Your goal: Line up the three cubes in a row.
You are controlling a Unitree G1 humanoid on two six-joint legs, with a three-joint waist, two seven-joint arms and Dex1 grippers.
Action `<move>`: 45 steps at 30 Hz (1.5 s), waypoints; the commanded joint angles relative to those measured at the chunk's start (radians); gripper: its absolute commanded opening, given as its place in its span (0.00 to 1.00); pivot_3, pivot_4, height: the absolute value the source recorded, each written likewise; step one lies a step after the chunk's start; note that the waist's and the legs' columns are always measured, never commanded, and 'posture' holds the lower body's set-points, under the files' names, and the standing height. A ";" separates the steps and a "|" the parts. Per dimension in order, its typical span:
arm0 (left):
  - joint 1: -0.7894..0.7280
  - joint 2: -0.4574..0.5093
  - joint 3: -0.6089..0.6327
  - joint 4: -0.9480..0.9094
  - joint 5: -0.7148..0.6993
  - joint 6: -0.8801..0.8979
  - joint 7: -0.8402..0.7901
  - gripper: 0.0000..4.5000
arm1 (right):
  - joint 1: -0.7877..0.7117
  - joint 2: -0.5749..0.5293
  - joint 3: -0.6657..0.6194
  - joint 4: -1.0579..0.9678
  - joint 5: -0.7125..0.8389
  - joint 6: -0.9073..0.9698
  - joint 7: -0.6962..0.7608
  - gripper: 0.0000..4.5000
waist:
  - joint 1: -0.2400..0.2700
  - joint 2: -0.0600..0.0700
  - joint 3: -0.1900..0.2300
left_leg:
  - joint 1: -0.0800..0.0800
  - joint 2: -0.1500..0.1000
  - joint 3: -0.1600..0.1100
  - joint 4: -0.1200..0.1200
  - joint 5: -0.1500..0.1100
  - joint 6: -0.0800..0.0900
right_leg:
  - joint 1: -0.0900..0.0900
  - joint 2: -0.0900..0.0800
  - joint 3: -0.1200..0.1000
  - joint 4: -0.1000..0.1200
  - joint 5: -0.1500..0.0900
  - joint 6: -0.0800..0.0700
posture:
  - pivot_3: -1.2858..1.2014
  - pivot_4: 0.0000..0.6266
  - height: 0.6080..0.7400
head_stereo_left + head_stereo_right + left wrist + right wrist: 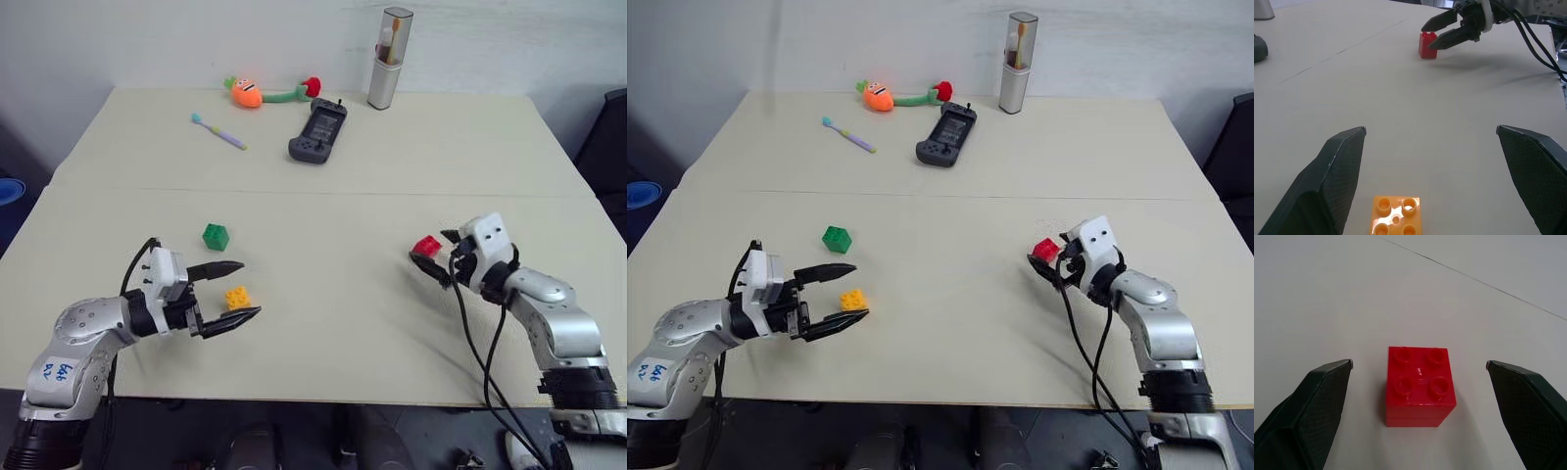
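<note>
On the near half of the pale table (323, 147), three small studded plastic bricks are being shown: a green brick (216, 236), a yellow-orange brick (237, 298) and a red brick (427, 246). Each is being seen as a squat block with four round studs on top, standing upright on the table surface. The green one and the yellow-orange one are lying near each other on the robot's left side, the green farther from the robot; the red one is lying well apart from them on the right side.

The left arm is being held low over the table's near edge, its forearm angled inward, and the left tool (233, 291) is being pointed roughly level toward the table's middle with its two black fingers spread wide. The yellow-orange brick is lying between those fingertips, close to the nearer one; no contact can be made out. The green brick is sitting just beyond the farther finger, clear of it.

The right arm is being reached forward and inward, and the right tool (1419, 366) is being tilted slightly downward with its fingers likewise spread wide. In the right wrist view the red brick is being framed squarely between the two fingers, with bare table showing on either side of it, so nothing is being gripped.
</note>
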 commanded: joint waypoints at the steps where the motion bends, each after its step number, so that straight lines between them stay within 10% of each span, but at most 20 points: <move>1: 0.001 -0.003 0.010 -0.046 0.004 -0.009 0.017 1.00 | -0.032 0.009 -0.007 0.044 -0.004 -0.056 0.033 0.91 | 0.000 0.000 0.000 | 0.000 0.000 0.000 0.000 0.000 0.000 | 0.000 0.000 0.000 0.000 0.000 0.000 | 0.52 0.24 1.00; 9: 0.005 0.001 0.010 -0.065 0.003 0.010 0.033 1.00 | -0.001 -0.032 -0.002 0.022 0.051 -0.146 0.264 0.33 | -0.001 0.000 0.000 | 0.000 0.000 0.000 -0.001 0.000 0.000 | 0.000 0.000 0.000 0.000 0.000 0.000 | 0.52 0.24 1.00; 16: -0.007 0.007 -0.003 -0.066 0.003 0.030 0.023 1.00 | -0.024 -0.105 0.175 -0.172 0.084 -0.184 0.608 0.33 | -0.005 0.001 0.001 | 0.002 0.001 0.000 -0.001 -0.001 0.001 | 0.001 0.001 0.000 0.001 0.000 0.000 | 0.52 0.24 1.00; 29: -0.002 0.005 -0.007 -0.078 0.009 0.038 0.035 1.00 | -0.016 -0.042 0.260 -0.031 -0.005 -0.317 0.630 0.33 | -0.003 0.001 0.000 | 0.000 0.000 -0.001 0.002 0.000 0.000 | 0.000 0.000 -0.001 0.000 0.000 0.000 | 0.52 0.24 1.00; 38: 0.022 0.038 0.058 -0.023 0.023 0.017 0.016 1.00 | 0.044 -0.090 0.191 -0.169 0.063 -0.380 0.668 0.99 | 0.001 0.001 0.001 | 0.000 0.001 -0.001 0.002 0.000 0.000 | 0.000 0.000 -0.002 0.000 0.000 0.000 | 0.52 0.24 1.00; 45: 0.163 0.141 0.301 0.190 0.034 -0.021 -0.049 1.00 | 0.256 -0.087 -0.025 -0.383 0.241 -0.260 0.523 0.99 | -0.001 0.001 0.001 | 0.001 0.001 -0.001 -0.001 -0.002 0.002 | 0.000 0.000 -0.002 0.000 0.000 -0.001 | 0.52 0.24 1.00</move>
